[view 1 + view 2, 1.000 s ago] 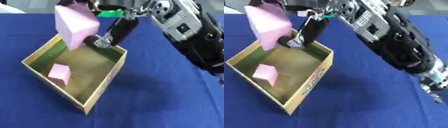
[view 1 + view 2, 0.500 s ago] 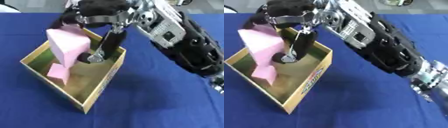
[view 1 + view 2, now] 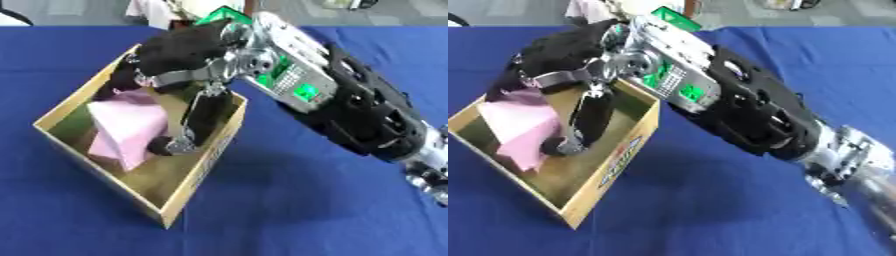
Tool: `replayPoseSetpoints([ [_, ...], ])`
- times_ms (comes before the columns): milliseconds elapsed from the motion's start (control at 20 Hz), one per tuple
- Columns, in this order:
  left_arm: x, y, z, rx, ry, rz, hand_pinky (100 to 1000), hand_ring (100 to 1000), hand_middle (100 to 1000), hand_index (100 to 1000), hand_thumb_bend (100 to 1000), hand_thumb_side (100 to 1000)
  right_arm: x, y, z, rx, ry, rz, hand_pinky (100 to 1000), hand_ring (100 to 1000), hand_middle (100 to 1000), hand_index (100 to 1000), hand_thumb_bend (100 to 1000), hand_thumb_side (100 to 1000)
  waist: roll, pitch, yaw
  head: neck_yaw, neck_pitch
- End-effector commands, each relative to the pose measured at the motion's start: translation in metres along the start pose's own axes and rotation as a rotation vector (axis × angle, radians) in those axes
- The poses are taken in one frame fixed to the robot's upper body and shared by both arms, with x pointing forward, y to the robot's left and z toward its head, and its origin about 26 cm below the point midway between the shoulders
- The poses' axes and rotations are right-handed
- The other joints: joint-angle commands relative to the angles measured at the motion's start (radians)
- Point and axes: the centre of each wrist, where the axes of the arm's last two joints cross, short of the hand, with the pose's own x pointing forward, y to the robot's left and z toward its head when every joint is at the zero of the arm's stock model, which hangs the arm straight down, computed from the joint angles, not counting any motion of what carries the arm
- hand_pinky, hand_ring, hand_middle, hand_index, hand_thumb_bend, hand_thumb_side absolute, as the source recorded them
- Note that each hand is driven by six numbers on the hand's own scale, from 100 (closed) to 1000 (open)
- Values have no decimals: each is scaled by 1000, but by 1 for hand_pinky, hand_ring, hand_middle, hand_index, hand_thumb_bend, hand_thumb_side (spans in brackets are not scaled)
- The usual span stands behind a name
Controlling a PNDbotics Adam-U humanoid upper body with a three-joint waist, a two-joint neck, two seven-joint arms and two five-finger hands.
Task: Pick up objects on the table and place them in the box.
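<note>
My right hand (image 3: pixel 179 60), black, at the end of my black-and-silver arm coming in from the right, reaches out over the open cardboard box (image 3: pixel 197 177) with tan walls and a brownish floor. The box sits askew on the blue cloth-covered tabletop (image 3: pixel 297 210). Fingers are curled over the top of the large pale pink block (image 3: pixel 131 125), and one long black finger runs down its right side, its tip still well above the box floor. The block is held above the box, tilted, over the box's left side. A second patch of pink shows low beneath it; I cannot tell whether this is a separate piece or a face of the same block. Box's near corner points toward the lower edge of the view; printed lettering runs along its right outer wall, too blurred to read. My left hand does not show in either view.
</note>
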Motion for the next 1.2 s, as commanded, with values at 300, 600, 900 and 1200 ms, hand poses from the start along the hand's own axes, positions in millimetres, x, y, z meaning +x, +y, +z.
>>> replayPoseSetpoints([
  [300, 5, -2, -5, -16, -16, 6, 816, 771, 686, 871, 664, 853, -1, 3, -26, 60, -1, 57, 713, 789, 739, 856, 111, 389, 2, -22, 8, -4, 3],
  [600, 5, -3, -4, -18, -17, 9, 816, 771, 686, 871, 665, 853, -9, 16, -42, 107, 2, 76, 715, 791, 742, 857, 116, 393, 0, -22, 12, -3, 2],
  [900, 3, -1, -3, -17, -7, 3, 817, 769, 680, 871, 659, 857, -14, 21, -49, 86, 38, 103, 724, 796, 741, 869, 169, 428, -2, -21, 13, -1, 2],
  [1200, 2, 0, -2, -19, -2, -2, 817, 769, 677, 871, 659, 859, -22, 20, -40, 60, 63, 80, 801, 920, 896, 965, 367, 571, -2, -21, 9, 0, -1],
])
